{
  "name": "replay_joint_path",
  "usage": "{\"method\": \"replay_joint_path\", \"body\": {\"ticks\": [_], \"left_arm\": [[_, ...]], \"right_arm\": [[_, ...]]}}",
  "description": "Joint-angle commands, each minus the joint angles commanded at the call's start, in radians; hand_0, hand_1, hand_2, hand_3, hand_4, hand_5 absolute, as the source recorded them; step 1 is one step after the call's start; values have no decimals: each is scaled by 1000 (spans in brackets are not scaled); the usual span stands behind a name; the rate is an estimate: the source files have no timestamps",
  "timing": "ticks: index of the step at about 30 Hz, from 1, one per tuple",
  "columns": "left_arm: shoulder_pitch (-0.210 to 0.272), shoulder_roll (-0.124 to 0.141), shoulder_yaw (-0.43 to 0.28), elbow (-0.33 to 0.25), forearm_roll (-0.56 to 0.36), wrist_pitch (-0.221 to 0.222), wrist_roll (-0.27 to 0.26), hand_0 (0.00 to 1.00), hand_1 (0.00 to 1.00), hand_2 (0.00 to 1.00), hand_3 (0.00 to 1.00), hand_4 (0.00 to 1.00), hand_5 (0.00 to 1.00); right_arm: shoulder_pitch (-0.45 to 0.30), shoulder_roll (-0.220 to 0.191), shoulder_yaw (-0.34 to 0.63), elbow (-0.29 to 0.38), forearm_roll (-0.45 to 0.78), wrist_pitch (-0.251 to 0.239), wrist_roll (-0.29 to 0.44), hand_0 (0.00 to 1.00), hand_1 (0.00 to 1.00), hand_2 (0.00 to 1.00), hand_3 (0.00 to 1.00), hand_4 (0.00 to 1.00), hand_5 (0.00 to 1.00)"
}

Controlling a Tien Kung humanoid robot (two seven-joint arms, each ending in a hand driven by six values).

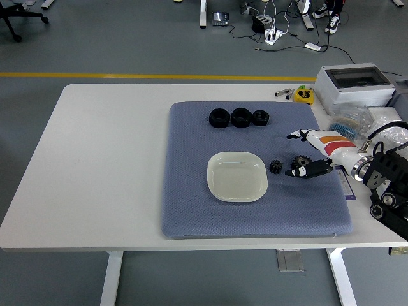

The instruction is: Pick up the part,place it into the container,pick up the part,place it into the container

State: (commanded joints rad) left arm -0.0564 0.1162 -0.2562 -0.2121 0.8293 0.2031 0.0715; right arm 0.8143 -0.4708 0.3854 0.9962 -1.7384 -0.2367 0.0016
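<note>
A small black gear part (276, 167) lies on the blue-grey mat (191, 210), just right of the white square container (236, 176), which holds nothing. Three larger black parts (240, 117) sit in a row at the mat's far side. My right hand (299, 154) reaches in from the right, low over the mat and a short way right of the small gear. Its white thumb (296, 134) is spread well away from the dark fingers (309, 169). A dark toothed shape shows at those fingers; it is a second gear part. The left arm is out of view.
A grey lidded box (354, 84), plastic bags with a blue brush (349, 130) and a yellow tape measure (304, 94) crowd the table's far right corner. Bare white tabletop (102, 166) lies left of the mat.
</note>
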Motion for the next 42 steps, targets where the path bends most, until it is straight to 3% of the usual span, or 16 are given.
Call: {"method": "replay_joint_path", "body": {"ticks": [6, 13, 14, 15, 19, 20, 25, 26, 32, 33, 38, 39, 42], "left_arm": [[-2, 0, -1, -1, 2, -1, 1, 695, 717, 737, 638, 666, 643], [-6, -1, -5, -3, 8, -3, 2, 695, 717, 737, 637, 667, 643], [-6, -1, -6, -3, 9, -3, 3, 695, 717, 737, 637, 667, 643], [-6, -1, -7, -3, 12, -3, 3, 695, 717, 737, 639, 666, 641], [-7, -2, -11, -3, 18, -4, 4, 695, 717, 737, 639, 666, 641], [-7, -2, -11, -3, 19, -4, 4, 695, 718, 738, 638, 667, 644], [-6, -3, -13, -4, 25, -5, 4, 695, 718, 738, 638, 667, 644], [-6, -3, -13, -4, 26, -5, 4, 695, 719, 737, 636, 665, 642], [-4, -4, -18, -5, 37, -7, 6, 695, 719, 737, 636, 665, 642], [-3, -4, -19, -6, 38, -7, 6, 696, 720, 738, 637, 666, 643], [-1, -3, -25, -6, 49, -10, 9, 696, 720, 738, 637, 666, 643], [-1, -3, -26, -6, 50, -10, 9, 695, 721, 738, 636, 665, 643], [1, -2, -28, -7, 56, -12, 10, 695, 721, 738, 636, 665, 643]], "right_arm": [[38, 58, -68, -159, 42, -2, 16, 729, 748, 793, 818, 998, 413], [49, 90, -115, -263, 130, -3, 29, 719, 730, 783, 811, 992, 412], [50, 92, -119, -269, 135, -2, 30, 719, 730, 783, 811, 992, 412], [51, 94, -122, -273, 139, -1, 30, 653, 685, 737, 736, 960, 410], [55, 102, -138, -293, 158, 0, 31, 653, 685, 737, 736, 960, 410], [55, 105, -141, -297, 163, -3, 31, 505, 596, 662, 608, 903, 413], [55, 111, -152, -300, 179, -19, 30, 505, 596, 662, 608, 903, 413], [56, 113, -155, -303, 179, -19, 29, 366, 490, 554, 523, 821, 425], [54, 121, -168, -310, 190, -42, 20, 366, 490, 554, 523, 821, 425], [53, 121, -169, -309, 193, -48, 20, 241, 419, 496, 500, 749, 448], [50, 124, -172, -309, 198, -70, 22, 241, 419, 496, 500, 749, 448], [49, 124, -172, -309, 197, -72, 22, 127, 346, 453, 491, 701, 470], [47, 123, -173, -310, 197, -84, 22, 127, 346, 453, 491, 701, 470]]}}
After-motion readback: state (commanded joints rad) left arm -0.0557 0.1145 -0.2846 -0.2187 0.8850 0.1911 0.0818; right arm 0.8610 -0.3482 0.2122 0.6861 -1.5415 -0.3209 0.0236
